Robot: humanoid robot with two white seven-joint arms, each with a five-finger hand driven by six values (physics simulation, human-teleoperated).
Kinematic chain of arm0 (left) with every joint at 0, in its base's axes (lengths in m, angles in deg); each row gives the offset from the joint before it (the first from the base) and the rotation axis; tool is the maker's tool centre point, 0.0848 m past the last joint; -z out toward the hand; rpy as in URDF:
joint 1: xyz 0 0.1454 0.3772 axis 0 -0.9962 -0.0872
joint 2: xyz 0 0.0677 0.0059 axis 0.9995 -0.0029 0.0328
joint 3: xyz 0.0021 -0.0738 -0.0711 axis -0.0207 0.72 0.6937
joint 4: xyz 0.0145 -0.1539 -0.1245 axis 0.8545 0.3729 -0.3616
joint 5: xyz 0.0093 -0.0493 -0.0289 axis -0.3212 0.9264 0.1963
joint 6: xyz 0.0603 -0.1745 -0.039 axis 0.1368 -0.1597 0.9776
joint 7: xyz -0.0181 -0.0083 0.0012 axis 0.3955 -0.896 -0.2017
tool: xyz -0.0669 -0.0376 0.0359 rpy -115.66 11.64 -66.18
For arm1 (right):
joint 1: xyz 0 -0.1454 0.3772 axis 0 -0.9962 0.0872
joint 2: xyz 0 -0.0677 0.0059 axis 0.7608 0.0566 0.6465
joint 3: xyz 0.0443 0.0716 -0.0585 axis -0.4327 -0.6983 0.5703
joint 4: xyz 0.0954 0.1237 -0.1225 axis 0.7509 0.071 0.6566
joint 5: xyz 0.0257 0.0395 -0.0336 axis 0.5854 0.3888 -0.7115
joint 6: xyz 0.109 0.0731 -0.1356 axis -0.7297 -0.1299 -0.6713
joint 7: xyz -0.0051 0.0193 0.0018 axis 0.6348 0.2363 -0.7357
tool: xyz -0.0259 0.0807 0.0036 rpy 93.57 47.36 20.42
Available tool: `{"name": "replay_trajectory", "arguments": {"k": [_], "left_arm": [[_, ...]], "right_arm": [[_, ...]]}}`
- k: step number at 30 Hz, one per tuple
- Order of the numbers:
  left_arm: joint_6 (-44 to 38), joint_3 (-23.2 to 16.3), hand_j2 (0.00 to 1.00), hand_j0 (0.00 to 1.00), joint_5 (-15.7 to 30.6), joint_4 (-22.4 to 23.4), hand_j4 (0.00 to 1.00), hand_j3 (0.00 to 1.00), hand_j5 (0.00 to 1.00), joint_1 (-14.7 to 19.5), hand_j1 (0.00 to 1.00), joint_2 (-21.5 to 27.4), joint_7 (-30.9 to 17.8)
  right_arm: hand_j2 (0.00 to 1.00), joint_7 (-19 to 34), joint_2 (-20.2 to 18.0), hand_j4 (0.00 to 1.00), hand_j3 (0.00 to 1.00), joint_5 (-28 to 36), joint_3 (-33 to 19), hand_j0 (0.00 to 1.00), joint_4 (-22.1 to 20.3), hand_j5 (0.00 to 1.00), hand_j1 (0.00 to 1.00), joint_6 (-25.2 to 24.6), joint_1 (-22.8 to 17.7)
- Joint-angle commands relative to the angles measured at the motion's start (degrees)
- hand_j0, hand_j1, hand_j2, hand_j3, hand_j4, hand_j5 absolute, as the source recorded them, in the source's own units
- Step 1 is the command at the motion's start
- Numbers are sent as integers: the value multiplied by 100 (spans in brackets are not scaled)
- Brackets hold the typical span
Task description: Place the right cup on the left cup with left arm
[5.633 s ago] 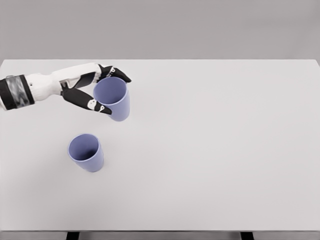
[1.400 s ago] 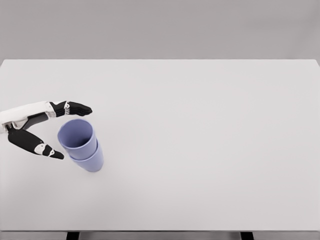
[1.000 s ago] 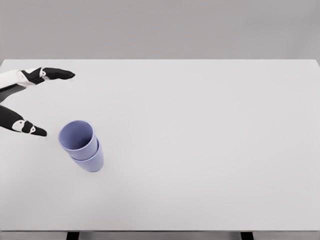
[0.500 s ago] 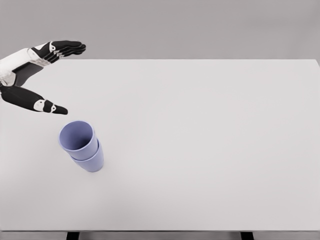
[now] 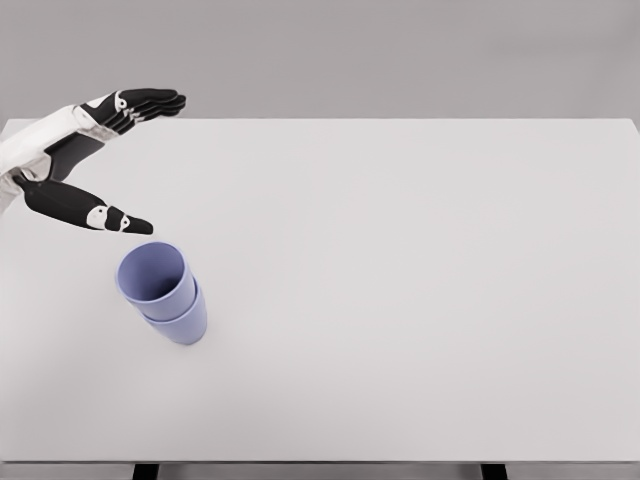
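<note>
Stacked cups (image 5: 162, 290) just below-right of spread left robot hand (image 5: 80, 160).

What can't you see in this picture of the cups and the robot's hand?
- Lower cup, head view: its inside and rim are hidden by the upper cup nested in it.
- Left hand, head view: its arm is cut off by the left picture edge.
- Right hand: not in the picture at all.
- Table legs: cut off by the bottom edge.

Lavender plastic cup (image 5: 152, 272) nested in second lavender plastic cup (image 5: 180, 322), on left part of white table (image 5: 420, 300), left hand (image 5: 75, 160) behind them
</note>
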Motion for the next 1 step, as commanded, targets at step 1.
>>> {"name": "replay_trajectory", "arguments": {"k": [1], "left_arm": [[-4, 13, 100, 100, 40, -6, 100, 100, 100, 0, 100, -1, 1]], "right_arm": [[100, 1, -1, 100, 100, 1, 0, 100, 1, 100, 100, 0, 0]]}}
